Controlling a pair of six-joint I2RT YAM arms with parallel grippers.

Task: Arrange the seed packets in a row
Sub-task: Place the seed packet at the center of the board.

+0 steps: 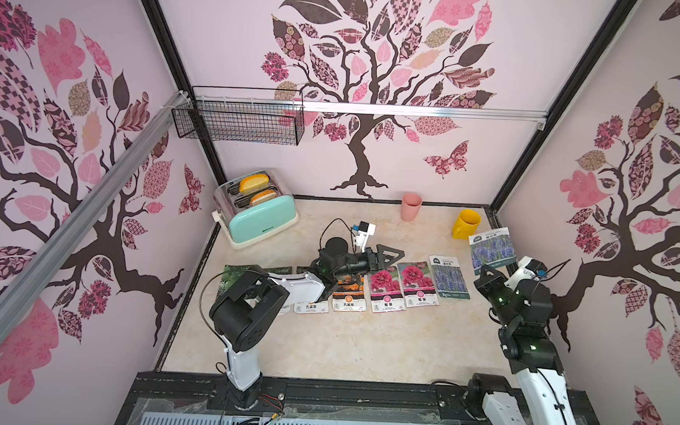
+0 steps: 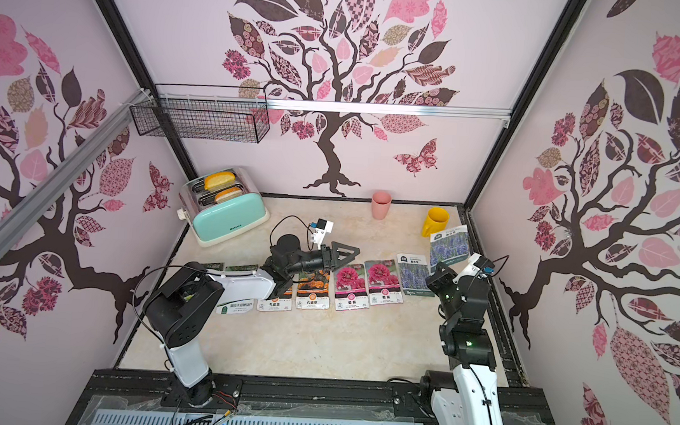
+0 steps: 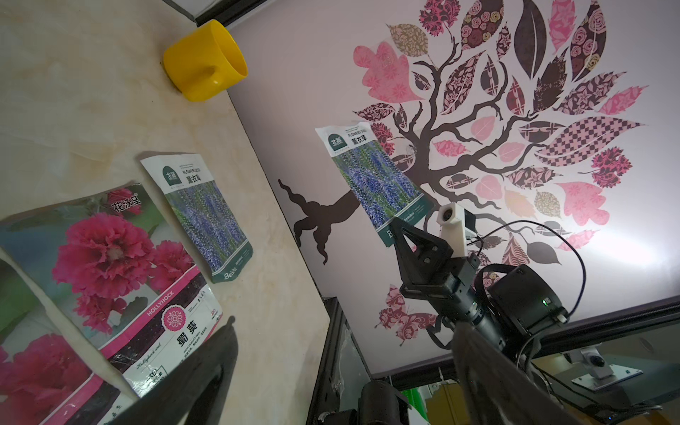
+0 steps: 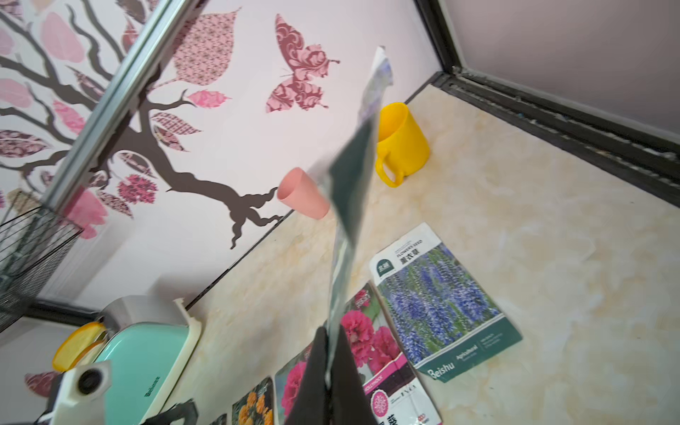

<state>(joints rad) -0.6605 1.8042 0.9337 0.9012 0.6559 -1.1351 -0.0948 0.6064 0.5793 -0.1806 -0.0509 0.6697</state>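
Pink tree-decal walls (image 1: 494, 170) box the cell in on three sides, and the pale marble-look tabletop (image 1: 322, 342) is where it all plays out. Across its middle runs the line of seed packets (image 1: 386, 291), long sides together. The gourds sit half under the left arm (image 1: 293, 285), then come the marigolds and the magenta pair. At the right end, one lavender packet (image 1: 449, 277) lies flat. Toaster (image 1: 257, 212), pink cup (image 1: 411, 205) and yellow mug (image 1: 466, 223) sit well back, out of the way.

Now the left gripper (image 1: 390, 258): it hovers over the row about where marigolds meet magenta, jaws spread wide, nothing in them. The right gripper (image 4: 328, 336) is the one to watch. Its jaws are pressed together on the green bottom edge of the last packet (image 1: 492, 249), the second lavender. That packet is up off the table, its header end rising away toward the back wall.

And here's the crux, as I read it. The open spot is just right of the flat lavender packet, nearly under the right gripper and well apart from the left one. So this is the right gripper's job. The airborne packet's long axis, now tilted up, has to come down parallel to its neighbour, front to back, green edge toward the robot.
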